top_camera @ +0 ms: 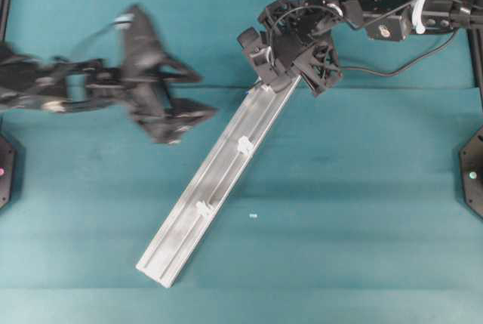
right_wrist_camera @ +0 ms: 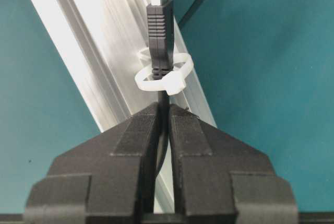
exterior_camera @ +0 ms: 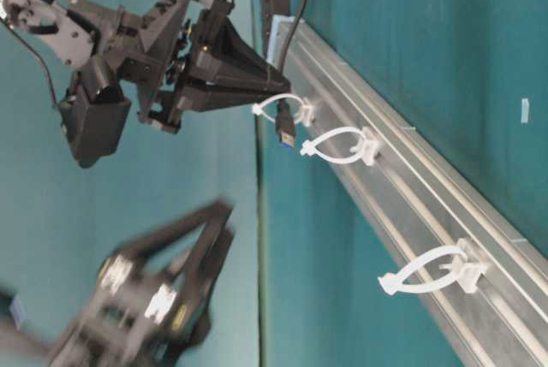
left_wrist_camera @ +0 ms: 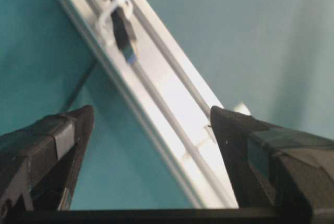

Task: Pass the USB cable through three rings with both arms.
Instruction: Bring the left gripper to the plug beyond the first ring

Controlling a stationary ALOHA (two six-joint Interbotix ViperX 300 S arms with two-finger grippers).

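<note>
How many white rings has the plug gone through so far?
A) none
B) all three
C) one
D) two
C: the plug pokes through the first ring only; the next ring and last ring hang empty.

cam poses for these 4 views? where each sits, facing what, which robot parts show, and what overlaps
Overhead exterior: above the table, looking straight down on the rail; both arms, left end effector blurred.
Table-level exterior: low, image rolled sideways, looking along the rail; right end effector holds the USB cable at the first ring.
Left wrist: behind the open left end effector's fingers, facing up the rail.
Right wrist: behind the shut right end effector, facing plug and ring.
Shared: both wrist views and table-level show the plug through the first ring.
</note>
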